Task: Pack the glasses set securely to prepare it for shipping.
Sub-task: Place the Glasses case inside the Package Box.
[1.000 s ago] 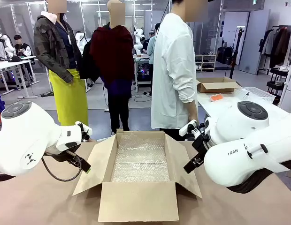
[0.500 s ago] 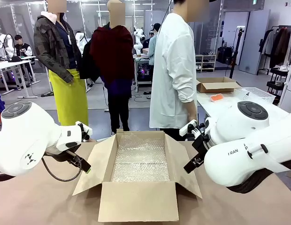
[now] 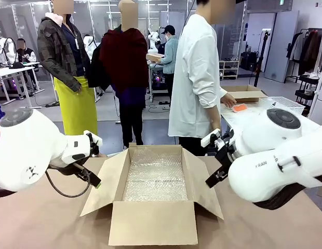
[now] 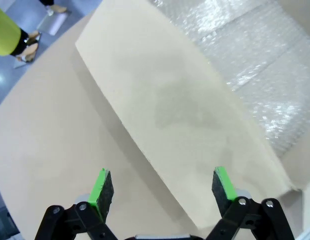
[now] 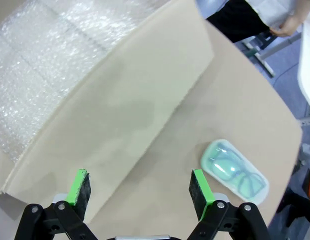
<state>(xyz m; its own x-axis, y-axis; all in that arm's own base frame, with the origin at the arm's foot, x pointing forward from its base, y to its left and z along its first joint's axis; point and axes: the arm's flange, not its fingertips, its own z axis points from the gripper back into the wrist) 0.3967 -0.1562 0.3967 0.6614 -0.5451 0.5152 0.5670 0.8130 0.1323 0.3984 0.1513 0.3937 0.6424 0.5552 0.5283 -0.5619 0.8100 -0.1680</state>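
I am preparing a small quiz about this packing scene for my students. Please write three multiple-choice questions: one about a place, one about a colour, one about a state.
1. Where does the mint green translucent oblong glasses case lie?
A. On the brown table, beside a flap of the open cardboard box
B. Inside that box
C. In a person's hand

2. What colour are the pads of the right claw?
A. Red
B. Green
C. Blue

3. In what state is the left claw?
A. Shut on a flap
B. Shut on a case
C. Open, holding nothing

Answers:
1 A: the right wrist view shows the case flat on the table, outside the flap.
2 B: both pads are bright green.
3 C: its fingers stand wide apart with nothing between them.
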